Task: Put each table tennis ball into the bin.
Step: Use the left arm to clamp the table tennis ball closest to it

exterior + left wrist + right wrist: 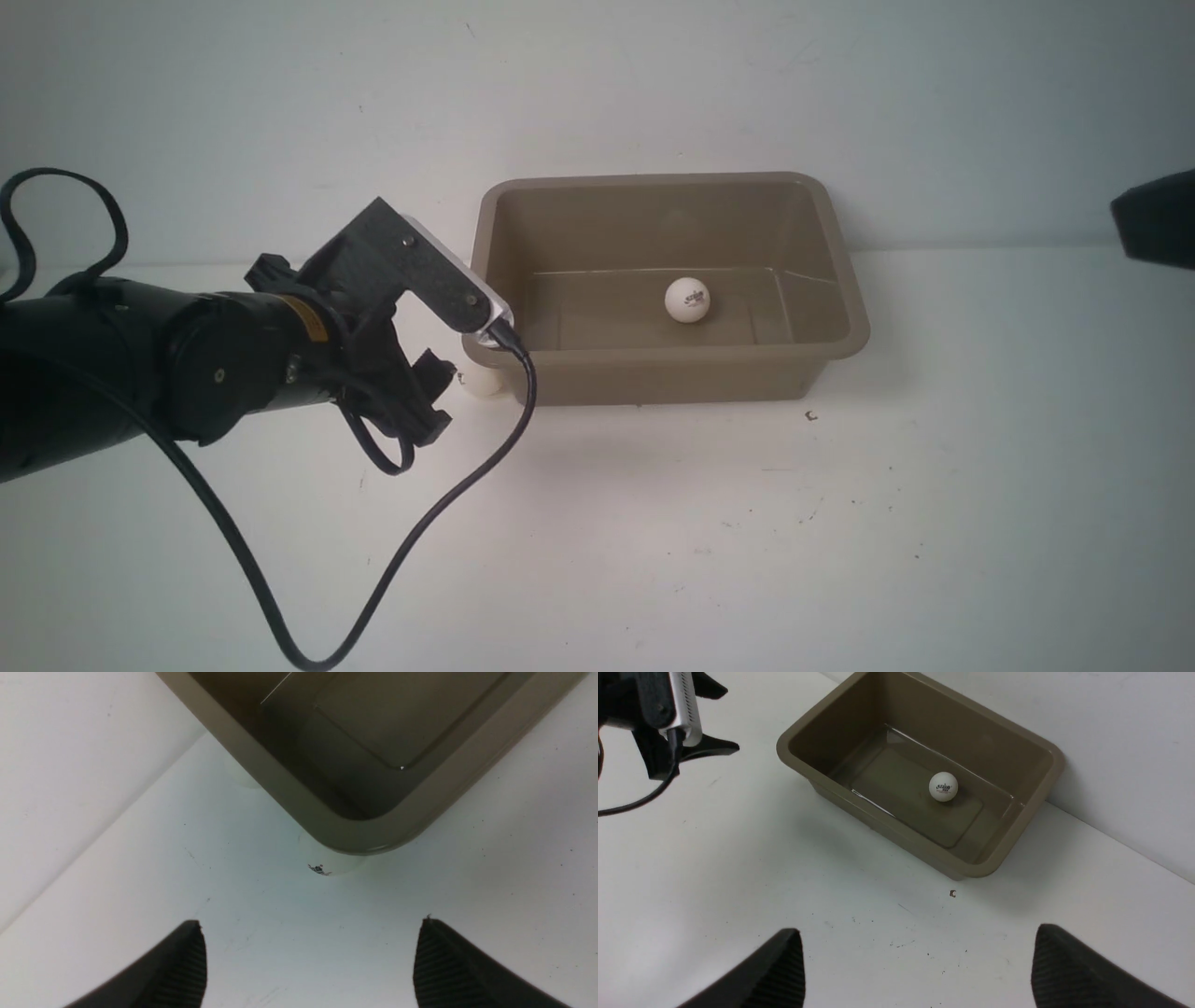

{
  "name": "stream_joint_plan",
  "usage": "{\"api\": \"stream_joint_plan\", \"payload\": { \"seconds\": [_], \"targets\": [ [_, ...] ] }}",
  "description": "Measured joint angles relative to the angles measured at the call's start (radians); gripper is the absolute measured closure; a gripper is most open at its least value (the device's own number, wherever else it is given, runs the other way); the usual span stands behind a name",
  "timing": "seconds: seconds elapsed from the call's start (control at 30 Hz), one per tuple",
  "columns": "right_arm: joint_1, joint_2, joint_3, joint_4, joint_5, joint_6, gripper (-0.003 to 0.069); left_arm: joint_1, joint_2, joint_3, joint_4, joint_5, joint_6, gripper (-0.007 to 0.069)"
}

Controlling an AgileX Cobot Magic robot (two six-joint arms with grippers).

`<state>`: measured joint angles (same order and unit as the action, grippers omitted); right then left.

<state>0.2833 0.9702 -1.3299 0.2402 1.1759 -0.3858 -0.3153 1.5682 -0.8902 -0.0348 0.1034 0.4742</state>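
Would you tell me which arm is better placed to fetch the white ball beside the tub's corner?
Left, probably: its open tool faces the small white plastic ball at the taupe plastic tub; the right arm is far off.

One bin (pixel 672 378). Three table tennis balls: one ball (pixel 687 301) inside it, second ball (pixel 332 862) and third ball (pixel 240 774) on the tabletop (pixel 653 541).
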Motion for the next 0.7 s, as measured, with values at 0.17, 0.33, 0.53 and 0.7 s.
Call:
{"api": "stream_joint_plan", "payload": {
  "seconds": [0.17,0.33,0.53,0.7],
  "targets": [
    [0.000,-0.015,0.000,0.010,-0.004,0.000,0.0065,0.017,0.035,-0.001,-0.014,-0.008,-0.026,0.0090],
    [0.000,-0.015,0.000,0.026,-0.009,0.000,0.0065,0.022,0.067,-0.001,-0.014,-0.008,-0.032,0.0090],
    [0.000,-0.015,0.000,0.028,-0.013,0.000,0.0065,0.022,0.068,-0.001,-0.019,-0.008,-0.037,0.0090],
    [0.000,-0.015,0.000,0.029,-0.013,0.008,0.0068,0.022,0.019,-0.001,-0.059,0.005,-0.082,0.0090]
  ]
}}
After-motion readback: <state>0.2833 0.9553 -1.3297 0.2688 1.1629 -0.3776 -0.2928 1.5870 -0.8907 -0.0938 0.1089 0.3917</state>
